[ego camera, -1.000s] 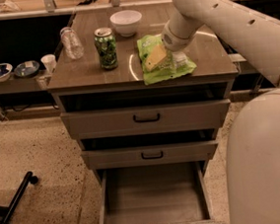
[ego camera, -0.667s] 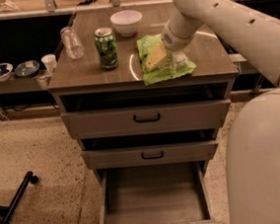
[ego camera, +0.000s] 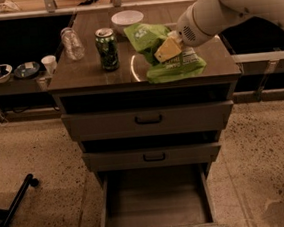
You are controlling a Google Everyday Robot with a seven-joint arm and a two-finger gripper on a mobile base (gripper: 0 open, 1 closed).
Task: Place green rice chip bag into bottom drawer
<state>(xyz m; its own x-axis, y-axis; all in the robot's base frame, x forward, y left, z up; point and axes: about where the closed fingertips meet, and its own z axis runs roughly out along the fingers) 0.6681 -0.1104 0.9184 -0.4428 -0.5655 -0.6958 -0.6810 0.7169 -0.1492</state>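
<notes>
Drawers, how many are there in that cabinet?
3. The top drawer sits under the cabinet top, the middle drawer below it, and the bottom drawer is pulled open. The gripper is above, at the green rice chip bag.

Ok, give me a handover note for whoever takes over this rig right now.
Gripper: holding the green rice chip bag.
Bag: lifted over the cabinet top, right of the soda can.
Bottom drawer: pulled open, nothing visible inside.
Done: drawer open, bag lifted.
Left: carry the bag down, release it in the drawer.
</notes>
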